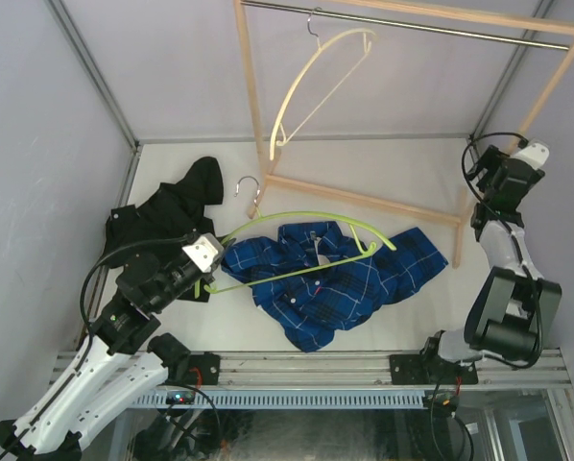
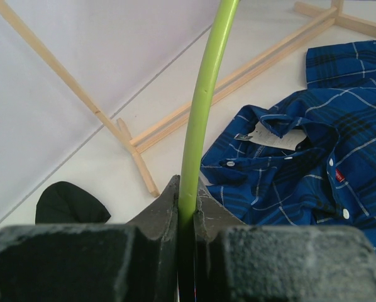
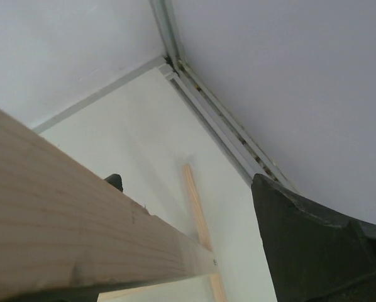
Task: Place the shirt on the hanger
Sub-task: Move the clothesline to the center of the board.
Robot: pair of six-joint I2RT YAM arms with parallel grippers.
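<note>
The blue plaid shirt [image 1: 337,279] lies crumpled and collar-up on the table's middle; in the left wrist view the shirt [image 2: 301,163] is to the right of my fingers. The lime-green hanger [image 1: 297,219] hovers tilted over the shirt, its silver hook [image 1: 247,182] pointing to the back left. My left gripper [image 1: 206,255] is shut on the hanger's left end, and the green hanger [image 2: 198,107] rises from between the pads of that gripper [image 2: 187,189]. My right gripper [image 1: 517,158] is raised at the back right, beside the rack's post. In its own view the gripper [image 3: 185,180] stands open and holds nothing.
A wooden clothes rack [image 1: 364,200] stands across the back, with a metal rail [image 1: 412,21] carrying a cream hanger [image 1: 321,86]. A black garment [image 1: 172,206] lies at the left. One rack beam [image 3: 81,239] crosses close before my right gripper's left finger. Walls enclose the table.
</note>
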